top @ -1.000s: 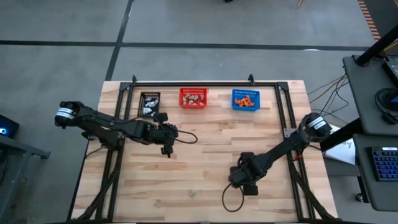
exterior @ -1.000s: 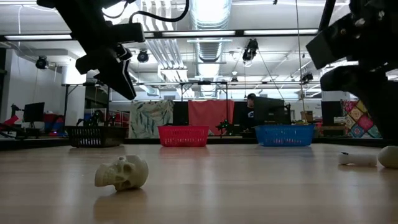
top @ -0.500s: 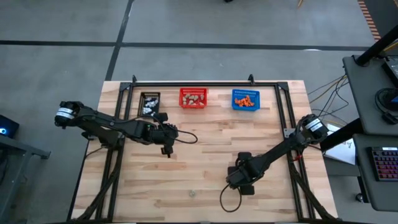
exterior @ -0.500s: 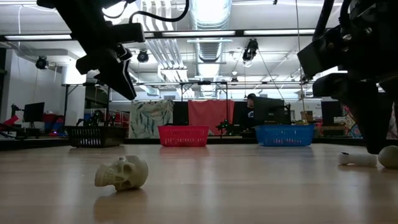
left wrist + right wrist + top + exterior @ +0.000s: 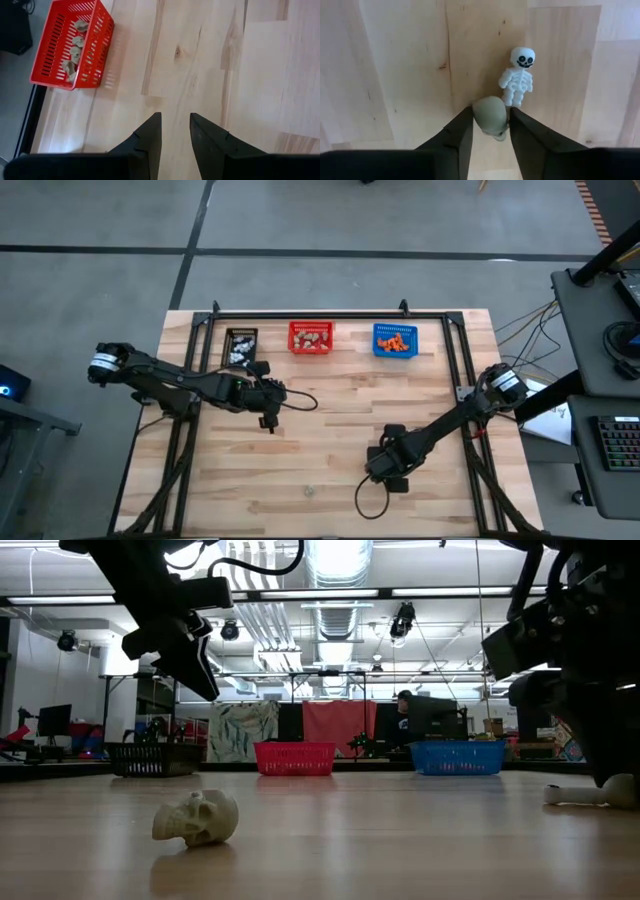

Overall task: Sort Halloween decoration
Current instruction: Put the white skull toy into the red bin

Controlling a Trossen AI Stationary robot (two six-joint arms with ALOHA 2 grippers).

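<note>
A beige-grey skull [image 5: 490, 119] lies on the wooden table, with my right gripper [image 5: 490, 111] pointing down over it and closing on it. A white skeleton [image 5: 518, 77] lies flat just beyond the skull. A second beige skull [image 5: 197, 818] rests on its side near the table's front edge [image 5: 310, 491]. My left gripper [image 5: 268, 421] hangs above the table's left middle, slanting down, open by a narrow gap [image 5: 175, 120] with nothing in it. My right gripper is closing on the skull from its two opposite sides [image 5: 477, 116] with its fingertips [image 5: 466, 117]. The fingers come from above, pointing down. The skull sits on the table [image 5: 622, 792], partly hidden behind one finger in the low view.
Along the far edge stand three small mesh baskets: black [image 5: 241, 345], red [image 5: 311, 337] with beige pieces, blue [image 5: 394, 340] with orange pieces. A dark metal frame [image 5: 330, 314] runs around the table's far and side edges. Bare wood lies between the arms.
My right gripper has sunk a little over the skull at the table's near right; in the low view a finger now covers part of the skull that showed whole before. The skull and the skeleton have stayed where they were.
</note>
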